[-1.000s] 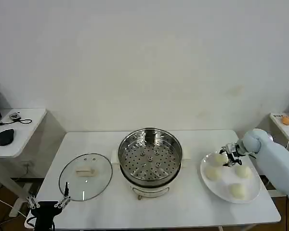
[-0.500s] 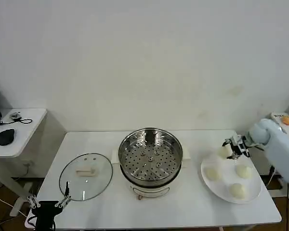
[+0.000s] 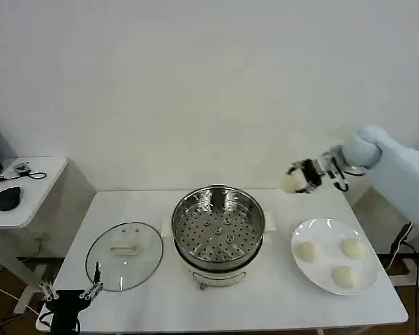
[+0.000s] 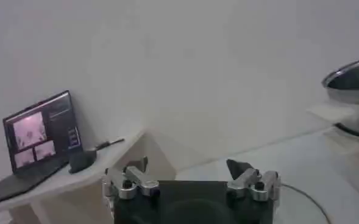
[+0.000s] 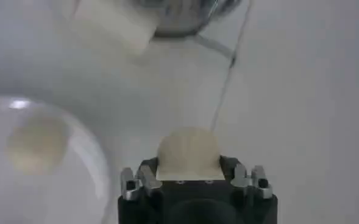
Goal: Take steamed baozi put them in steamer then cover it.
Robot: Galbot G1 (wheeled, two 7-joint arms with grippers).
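Observation:
My right gripper (image 3: 298,179) is shut on one creamy-white baozi (image 3: 291,183), held in the air above the table, right of the steamer (image 3: 218,225) and left of the plate. The right wrist view shows that baozi (image 5: 188,152) squeezed between the fingers. The steamer's perforated steel basket holds nothing. Three more baozi (image 3: 306,250) lie on the white plate (image 3: 322,228) at the right. The glass cover (image 3: 124,255) with its cream handle lies flat on the table, left of the steamer. My left gripper (image 3: 68,292) is parked open at the table's front left corner.
A side table (image 3: 35,188) at the left carries a mouse and a laptop (image 4: 40,131). The white tabletop (image 3: 265,307) has bare room in front of the steamer. A white wall rises behind.
My right gripper lifted a baozi off the plate and carried it up and left toward the steamer. Three baozi stay on the plate. The left arm has not moved.

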